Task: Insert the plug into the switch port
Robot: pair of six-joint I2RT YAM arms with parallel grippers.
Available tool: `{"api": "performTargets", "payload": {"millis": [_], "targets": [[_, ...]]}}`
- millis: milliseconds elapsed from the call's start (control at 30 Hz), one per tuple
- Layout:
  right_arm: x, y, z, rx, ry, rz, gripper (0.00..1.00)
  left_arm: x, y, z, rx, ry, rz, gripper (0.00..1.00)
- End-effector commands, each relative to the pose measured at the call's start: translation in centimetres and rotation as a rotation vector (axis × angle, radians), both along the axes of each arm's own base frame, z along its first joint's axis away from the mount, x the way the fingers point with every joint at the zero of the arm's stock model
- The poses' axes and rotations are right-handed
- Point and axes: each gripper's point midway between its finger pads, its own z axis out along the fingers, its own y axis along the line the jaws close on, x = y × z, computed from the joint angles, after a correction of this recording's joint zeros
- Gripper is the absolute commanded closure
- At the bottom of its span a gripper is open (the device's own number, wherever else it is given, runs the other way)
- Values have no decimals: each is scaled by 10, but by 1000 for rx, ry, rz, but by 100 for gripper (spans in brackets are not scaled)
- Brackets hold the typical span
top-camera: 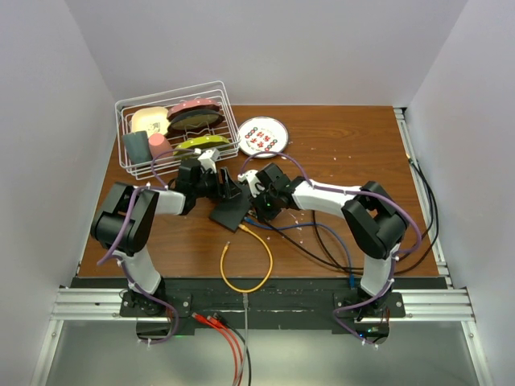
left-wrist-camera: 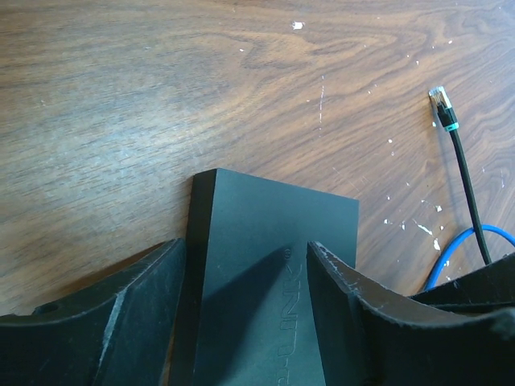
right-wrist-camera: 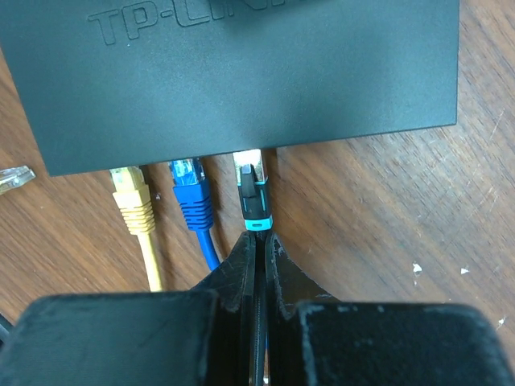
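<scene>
My right wrist view shows what the overhead view cannot. My right gripper (right-wrist-camera: 259, 241) is clamped narrow on the tail of the black plug with a teal band (right-wrist-camera: 254, 197), straight ahead at twelve o'clock. The plug's nose sits at the mouth of the switch port (right-wrist-camera: 249, 155), in the near edge of the flat matte black rectangular box (right-wrist-camera: 241, 72). How deep it goes I cannot tell. On its nine o'clock side, a blue plug (right-wrist-camera: 191, 197) and a yellow plug (right-wrist-camera: 133, 201) sit in neighbouring ports.

My left wrist view shows my left gripper (left-wrist-camera: 246, 257) standing wide astride the box. Whether its fingers (left-wrist-camera: 121, 314) press the sides I cannot tell. At two o'clock there, a loose clear plug (left-wrist-camera: 438, 98) on a black cable lies on the wood.

Only the overhead view gives the brown wooden bench (top-camera: 346, 153) and the pale walls (top-camera: 241, 48) closing three sides. A white wire basket (top-camera: 122, 133) of dishes stands at eleven o'clock, with a round white patterned plate (top-camera: 263, 135) beside it. A looped yellow cable (top-camera: 245, 269) lies at six.
</scene>
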Motion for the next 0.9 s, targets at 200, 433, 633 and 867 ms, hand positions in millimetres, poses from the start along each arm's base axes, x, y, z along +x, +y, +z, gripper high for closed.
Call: {"api": "performTargets", "payload": {"millis": [200, 433, 633, 867], "targets": [[28, 30, 18, 98, -83, -54, 100, -17, -11, -18, -26, 78, -104, 59], [43, 36, 27, 137, -110, -152, 100, -26, -11, -29, -16, 142, -136, 71], [56, 35, 35, 172, -133, -283, 100, -32, -7, -36, 12, 189, -129, 75], [64, 33, 43, 231, -155, -401, 100, -41, -5, -44, 24, 249, -130, 77]]}}
